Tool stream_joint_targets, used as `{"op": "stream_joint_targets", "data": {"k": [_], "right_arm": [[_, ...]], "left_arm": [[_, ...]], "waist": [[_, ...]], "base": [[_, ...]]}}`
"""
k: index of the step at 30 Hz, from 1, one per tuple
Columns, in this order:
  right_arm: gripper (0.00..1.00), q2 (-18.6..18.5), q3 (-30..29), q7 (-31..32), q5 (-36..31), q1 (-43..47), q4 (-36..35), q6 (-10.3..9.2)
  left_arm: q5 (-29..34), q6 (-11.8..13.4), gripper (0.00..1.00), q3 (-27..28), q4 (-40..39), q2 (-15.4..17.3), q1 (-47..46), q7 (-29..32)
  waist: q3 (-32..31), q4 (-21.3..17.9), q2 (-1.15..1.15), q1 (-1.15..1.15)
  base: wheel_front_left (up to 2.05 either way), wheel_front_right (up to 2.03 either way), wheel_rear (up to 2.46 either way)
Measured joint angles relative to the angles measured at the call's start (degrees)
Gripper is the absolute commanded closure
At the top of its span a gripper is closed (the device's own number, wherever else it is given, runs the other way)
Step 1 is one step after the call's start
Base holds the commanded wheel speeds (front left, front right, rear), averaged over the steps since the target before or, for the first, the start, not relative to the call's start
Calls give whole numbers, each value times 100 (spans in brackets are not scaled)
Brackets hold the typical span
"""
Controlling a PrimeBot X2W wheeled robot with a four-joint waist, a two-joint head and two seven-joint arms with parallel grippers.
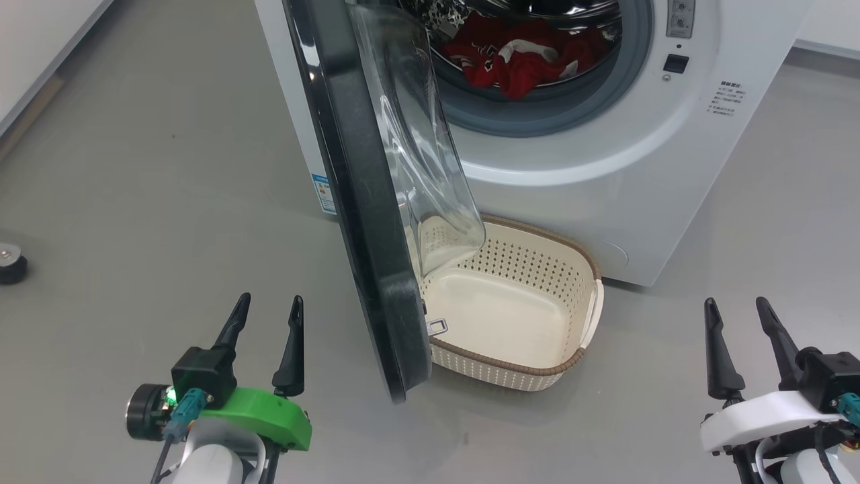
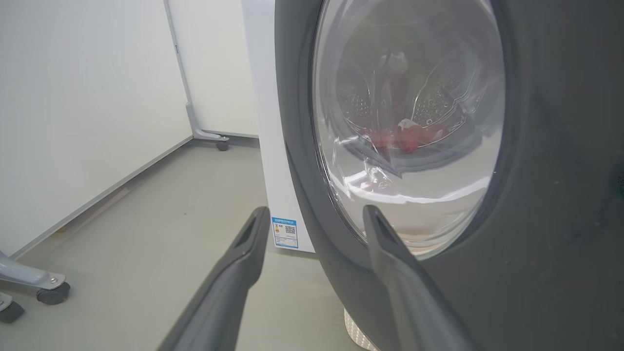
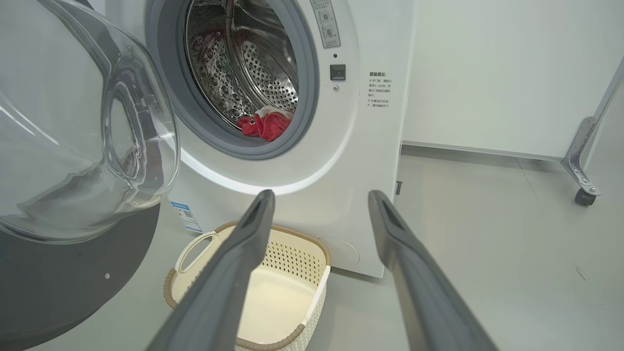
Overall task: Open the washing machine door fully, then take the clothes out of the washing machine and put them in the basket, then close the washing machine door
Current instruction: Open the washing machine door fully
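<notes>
The white washing machine (image 1: 605, 168) stands ahead with its black-rimmed door (image 1: 363, 202) swung out edge-on toward me, its clear glass bowl (image 1: 423, 148) facing right. Red and white clothes (image 1: 517, 57) lie in the steel drum, also seen as clothes (image 3: 265, 126) in the right wrist view. The cream basket (image 1: 531, 373) sits on the floor below the drum opening, partly behind the door. My left gripper (image 1: 269, 309) is open, low and left of the door's outer face (image 2: 536, 195). My right gripper (image 1: 736, 310) is open at the lower right, apart from the basket (image 3: 214, 243).
Grey floor (image 1: 134, 168) spreads on both sides of the machine. A black caster (image 1: 10, 265) sits at the far left. White wall panels on wheeled feet (image 3: 582, 195) stand to the machine's right, and another wheeled foot (image 2: 48, 292) is at the far left.
</notes>
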Motion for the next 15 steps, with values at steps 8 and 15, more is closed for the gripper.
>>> {"op": "stream_joint_targets", "data": {"k": [8,15], "right_arm": [[0,180,108,0,-313,233,-154,-47],[0,323,152,0,-434,396,-220,-48]], "left_arm": [[0,-5,0,19,32,0,3,0],[32,-5,0,48,62,0,23,0]], "waist": [[-46,-7,0,0],[-99,-22,0,0]], "base": [[0,0,0],[0,0,0]]}}
